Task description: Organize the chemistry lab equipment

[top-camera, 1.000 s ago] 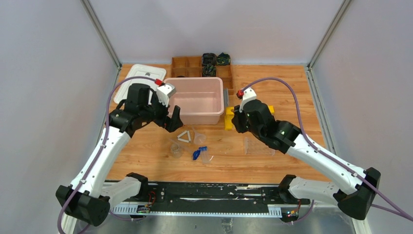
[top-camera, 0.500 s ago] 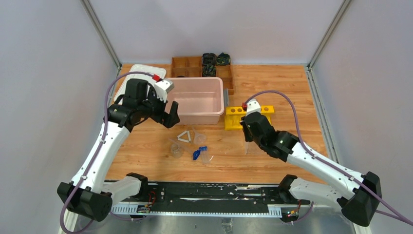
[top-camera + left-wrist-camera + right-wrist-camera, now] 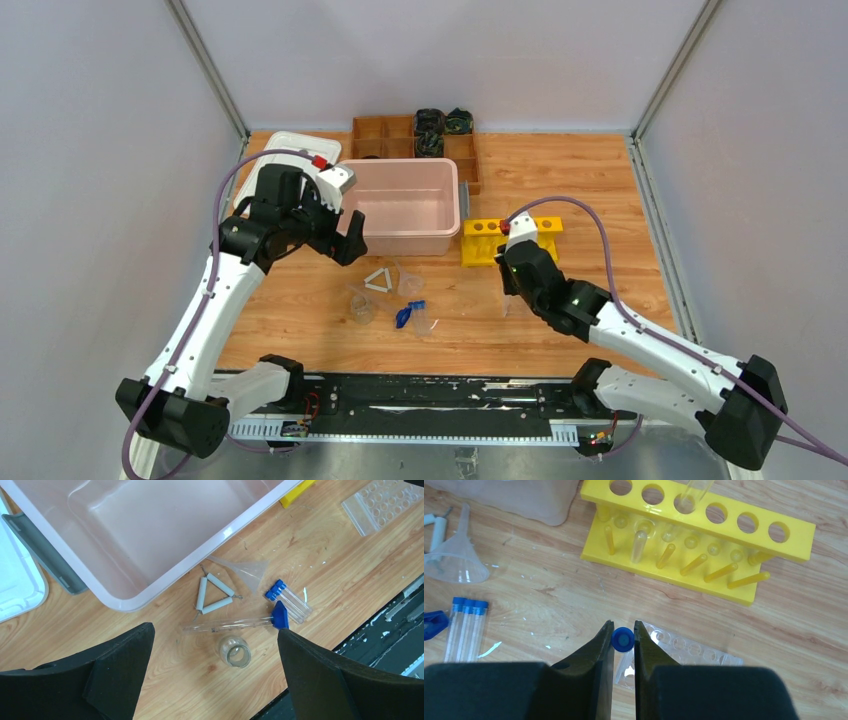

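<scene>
My right hand (image 3: 623,630) was pinching a blue-capped tube (image 3: 623,641), left hand (image 3: 215,632) wide open; next up, I figured, the clear tray in front of the rack.

Only a blue cap (image 3: 623,640) shows in the right gripper (image 3: 623,626) — the rest under it is hidden — and the clear tray (image 3: 689,652) is partly covered.

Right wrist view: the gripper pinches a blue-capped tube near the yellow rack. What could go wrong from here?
The right gripper seems to grip the blue-capped tube only near its cap, so it may slip or tilt. The holes of the yellow rack are narrow; a miss could knock the rack or the racked tube.
</scene>
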`<state>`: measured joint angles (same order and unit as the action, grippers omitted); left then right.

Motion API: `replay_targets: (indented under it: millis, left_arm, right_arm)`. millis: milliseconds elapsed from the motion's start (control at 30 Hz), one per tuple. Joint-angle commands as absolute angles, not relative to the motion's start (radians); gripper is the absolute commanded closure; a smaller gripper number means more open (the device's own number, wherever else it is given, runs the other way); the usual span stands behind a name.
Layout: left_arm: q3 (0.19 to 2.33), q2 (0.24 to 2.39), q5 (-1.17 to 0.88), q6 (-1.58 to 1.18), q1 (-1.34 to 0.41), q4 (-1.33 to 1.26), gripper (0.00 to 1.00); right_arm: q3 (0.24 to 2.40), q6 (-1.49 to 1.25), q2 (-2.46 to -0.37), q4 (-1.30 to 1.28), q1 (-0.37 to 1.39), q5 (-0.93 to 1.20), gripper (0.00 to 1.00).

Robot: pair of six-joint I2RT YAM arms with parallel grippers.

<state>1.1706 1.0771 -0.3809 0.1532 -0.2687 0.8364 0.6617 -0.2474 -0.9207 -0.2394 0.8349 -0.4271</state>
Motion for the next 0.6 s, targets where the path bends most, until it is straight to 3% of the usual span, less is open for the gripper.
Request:
replay_targets:
  millis: [0,567]
  left_arm:
    - [1.170,1.062,-0.396,0.154,-0.262,0.842,0.00]
    - [1.185,1.072,-0.392,0.155,-0.262,0.842,0.00]
  right_arm:
    - [0.654,-0.299,-0.958,-0.262,0.825,-0.532,1.00]
    - [0.457,-0.386,-0.958,-0.069,0.831,-0.639,1.00]
